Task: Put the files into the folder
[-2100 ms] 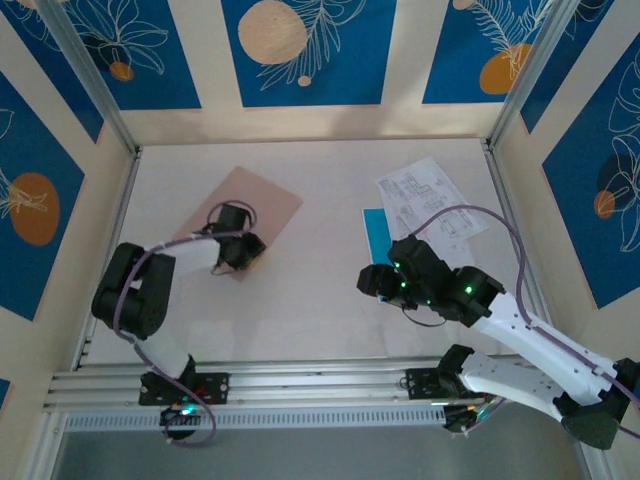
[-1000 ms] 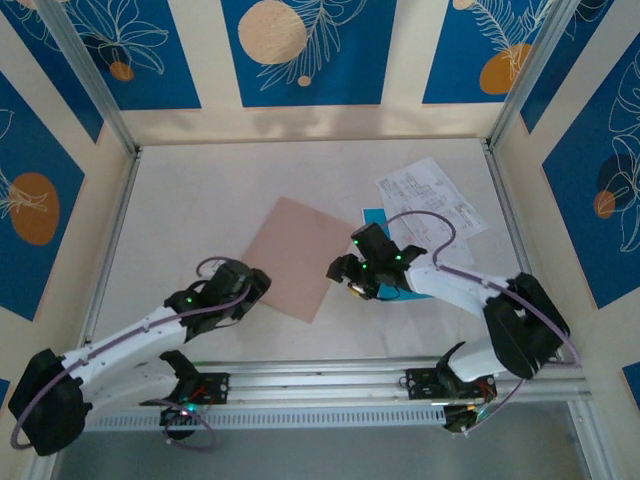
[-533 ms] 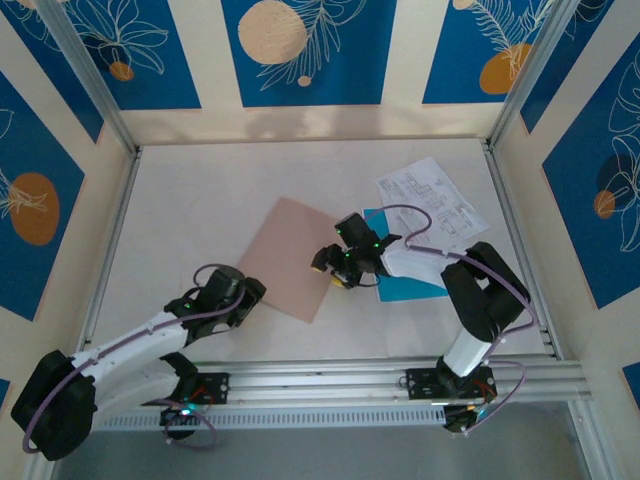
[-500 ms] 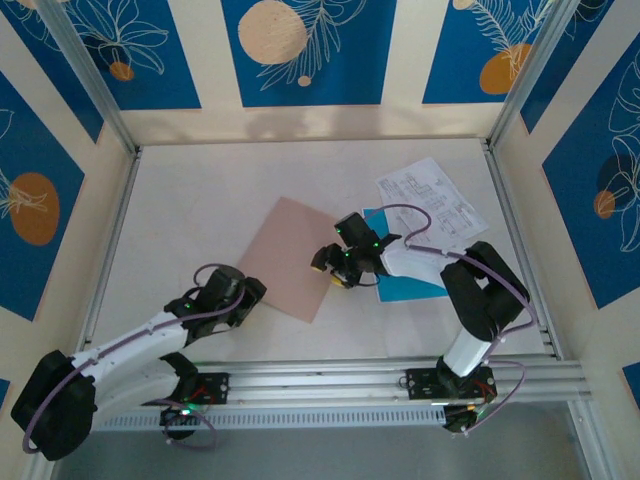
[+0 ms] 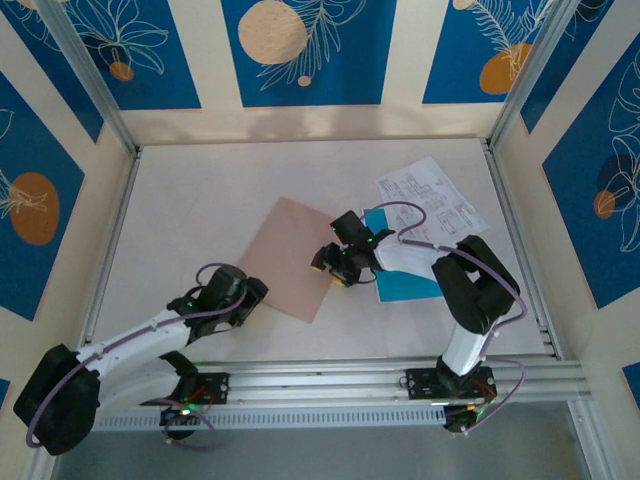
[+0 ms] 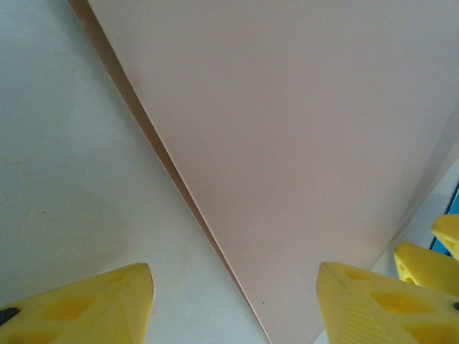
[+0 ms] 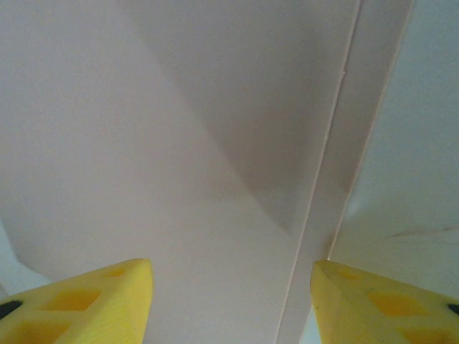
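Folder (image 5: 288, 255) lies flat between your arms and looks closed. Left gripper (image 6: 233, 301): jaws wide, straddling near edge. Right gripper (image 7: 229, 294): jaws wide over opposite edge. Likely bracing to pry it open. Files (image 5: 432, 200) wait just right.

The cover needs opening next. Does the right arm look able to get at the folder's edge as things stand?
Probably yes: the right end effector is open over the folder at its edge, with nothing lying between them.

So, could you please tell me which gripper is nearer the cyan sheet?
Right. The right gripper is at the folder's right edge, just beside the cyan sheet; the left gripper is across the folder, at its near-left edge.
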`<state>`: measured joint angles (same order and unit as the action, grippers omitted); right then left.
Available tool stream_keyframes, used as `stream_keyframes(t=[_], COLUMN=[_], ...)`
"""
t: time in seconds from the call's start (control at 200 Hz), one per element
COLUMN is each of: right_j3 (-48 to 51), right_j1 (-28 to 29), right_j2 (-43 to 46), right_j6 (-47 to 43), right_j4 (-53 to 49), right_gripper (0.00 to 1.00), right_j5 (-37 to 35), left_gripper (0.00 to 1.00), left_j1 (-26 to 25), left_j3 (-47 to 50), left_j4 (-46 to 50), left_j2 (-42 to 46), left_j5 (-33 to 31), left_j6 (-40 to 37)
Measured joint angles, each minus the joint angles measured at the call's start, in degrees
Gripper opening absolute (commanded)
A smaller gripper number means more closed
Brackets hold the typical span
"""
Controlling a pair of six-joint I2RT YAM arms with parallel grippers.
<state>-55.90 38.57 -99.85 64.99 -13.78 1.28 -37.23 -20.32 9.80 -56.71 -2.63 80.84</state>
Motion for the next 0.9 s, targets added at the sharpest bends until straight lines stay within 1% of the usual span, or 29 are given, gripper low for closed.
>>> stream_keyframes(t=[0.415, 0.695, 0.9], right_j3=[-0.61, -1.49, -3.21], right_j1=[1.05, 2.69, 2.16], right_j2=[-0.76, 2.56, 1.01], right_j6=[-0.26, -0.42, -0.42], right_j4=[-1.6, -2.4, -1.86], right_gripper=[0.6, 0.6, 0.6], right_j5=[-1.49, -2.78, -2.73], left_gripper=[0.61, 0.61, 0.61], left_j1=[0.0, 0.0, 0.0], left_j3=[-0.22, -0.22, -0.22], left_j4=[-1.46, -1.92, -1.97], left_j2=[-1.88, -1.97, -1.97], left_j5=[1.14, 1.16, 1.2], left_j6=[-0.39, -0.39, -0.39])
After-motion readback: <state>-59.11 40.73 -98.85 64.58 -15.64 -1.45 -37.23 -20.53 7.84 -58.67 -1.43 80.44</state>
